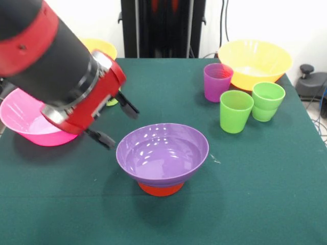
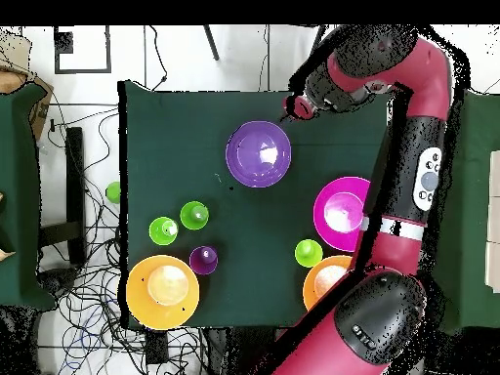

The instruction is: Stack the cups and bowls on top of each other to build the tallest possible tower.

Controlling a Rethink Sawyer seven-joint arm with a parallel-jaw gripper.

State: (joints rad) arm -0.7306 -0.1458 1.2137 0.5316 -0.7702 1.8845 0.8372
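Tower so far: a glossy medium purple plastic bowl [image 1: 162,151] sits on a small upturned orange bowl [image 1: 161,189], mid-tabletop [image 1: 265,204] toward the front edge. The red-and-black arm's gripper [image 1: 113,122] hovers just beside the bowl's rim, jaws spread and empty. Judged step: fetching the next piece, likely a green tumbler [image 1: 235,111] standing well apart; open cloth lies between.

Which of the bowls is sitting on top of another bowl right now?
The purple bowl: it rests on the small orange bowl near the gripper. The pink bowl and the other bowls stand directly on the table.
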